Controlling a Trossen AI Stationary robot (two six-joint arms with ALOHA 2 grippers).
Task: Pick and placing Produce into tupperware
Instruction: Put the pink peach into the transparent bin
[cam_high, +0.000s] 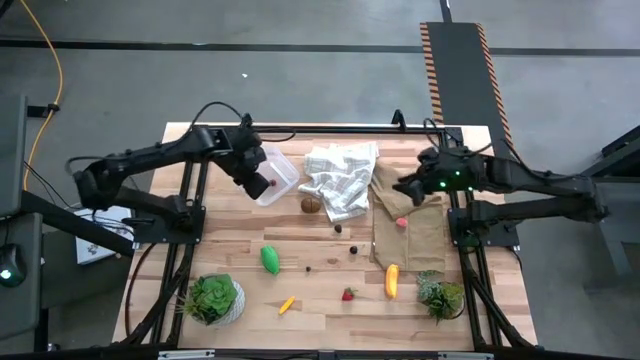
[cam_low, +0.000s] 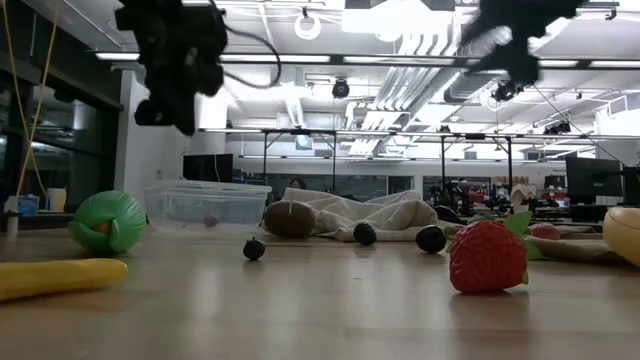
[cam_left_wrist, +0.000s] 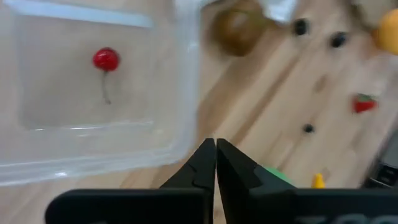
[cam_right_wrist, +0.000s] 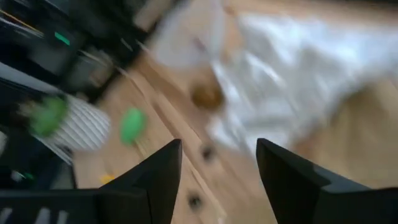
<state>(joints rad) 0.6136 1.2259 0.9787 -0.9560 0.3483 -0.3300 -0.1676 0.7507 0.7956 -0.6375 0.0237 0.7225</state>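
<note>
The clear tupperware (cam_high: 280, 176) stands at the table's far left, with a red cherry (cam_left_wrist: 106, 59) lying on its floor. My left gripper (cam_left_wrist: 216, 147) hangs shut above the tupperware's near rim and holds nothing. My right gripper (cam_right_wrist: 217, 158) is open and empty in the air over the brown cloth (cam_high: 410, 235). Loose produce rests on the wood: a green oval (cam_high: 270, 259), a brown kiwi (cam_high: 312, 205), a strawberry (cam_high: 348, 294), a yellow-orange piece (cam_high: 391, 280), a small yellow piece (cam_high: 287, 305) and dark berries (cam_high: 352, 251). A red piece (cam_high: 401, 222) lies on the brown cloth.
A white checked cloth (cam_high: 340, 175) lies crumpled at the far middle, partly over the brown cloth. Potted plants stand at the near left (cam_high: 213, 298) and near right (cam_high: 441, 296). Bare wood lies between the scattered pieces in the middle of the table.
</note>
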